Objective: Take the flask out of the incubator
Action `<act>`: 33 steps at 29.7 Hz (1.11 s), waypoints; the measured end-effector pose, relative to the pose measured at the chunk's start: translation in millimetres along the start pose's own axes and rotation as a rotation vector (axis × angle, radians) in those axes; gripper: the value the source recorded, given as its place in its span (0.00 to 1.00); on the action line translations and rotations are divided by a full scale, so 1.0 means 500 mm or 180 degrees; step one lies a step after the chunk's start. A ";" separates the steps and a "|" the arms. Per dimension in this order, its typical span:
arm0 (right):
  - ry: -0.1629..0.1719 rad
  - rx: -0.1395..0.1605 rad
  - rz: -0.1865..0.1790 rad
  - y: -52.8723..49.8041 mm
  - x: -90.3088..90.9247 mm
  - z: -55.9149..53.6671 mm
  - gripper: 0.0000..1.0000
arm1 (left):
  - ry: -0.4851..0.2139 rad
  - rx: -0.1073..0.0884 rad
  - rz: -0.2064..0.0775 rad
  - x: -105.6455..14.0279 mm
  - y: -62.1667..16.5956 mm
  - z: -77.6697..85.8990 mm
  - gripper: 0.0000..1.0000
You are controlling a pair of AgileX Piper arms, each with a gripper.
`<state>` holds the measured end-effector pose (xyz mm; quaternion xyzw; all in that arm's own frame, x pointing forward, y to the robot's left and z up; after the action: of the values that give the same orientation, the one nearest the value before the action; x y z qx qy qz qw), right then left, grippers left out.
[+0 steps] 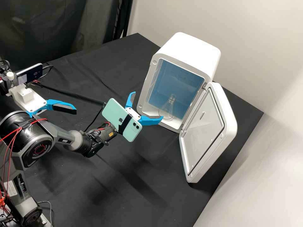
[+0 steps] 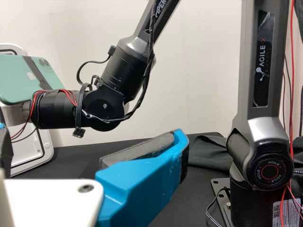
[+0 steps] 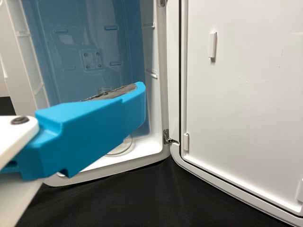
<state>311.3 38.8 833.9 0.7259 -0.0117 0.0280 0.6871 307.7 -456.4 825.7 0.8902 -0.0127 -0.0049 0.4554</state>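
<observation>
Closest to me is the right arm's round, dark grey joint, trailing red wires, with a mint-green phone strapped at its wrist. The right end effector is spread wide at the mouth of the incubator, a glossy white box with rounded corners and a smooth blue lining. Its flat door is swung open. The flask, clear glass with a narrow neck, stands upright on the incubator's floor, not gripped. The left end effector hangs over the matte black counter, well apart from the incubator. It is open and empty.
</observation>
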 end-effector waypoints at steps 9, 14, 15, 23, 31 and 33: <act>0.0000 0.0000 0.0000 0.000 0.000 0.000 1.00 | 0.0000 0.0000 0.0000 0.000 0.000 0.000 1.00; 0.0004 0.0009 0.0004 -0.001 0.001 0.001 1.00 | 0.0000 0.0000 0.0000 0.000 0.000 0.000 1.00; 0.0017 0.0013 0.0027 0.000 0.001 0.002 1.00 | 0.0000 0.0000 0.0000 0.000 0.000 0.000 1.00; -0.0207 0.0005 -0.0008 -0.018 0.008 0.058 1.00 | 0.0000 0.0000 0.0000 0.000 0.000 0.000 1.00; -0.0354 0.0005 -0.0119 -0.042 -0.002 0.089 1.00 | 0.0000 0.0000 0.0000 0.000 0.000 0.000 1.00; -0.0333 0.0004 -0.0108 -0.044 -0.004 0.090 1.00 | 0.0000 0.0000 0.0000 0.000 0.000 0.000 1.00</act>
<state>311.5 -4.8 809.2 0.7269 -0.0352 -0.0217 0.6855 307.7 -456.4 825.7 0.8902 -0.0127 -0.0049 0.4554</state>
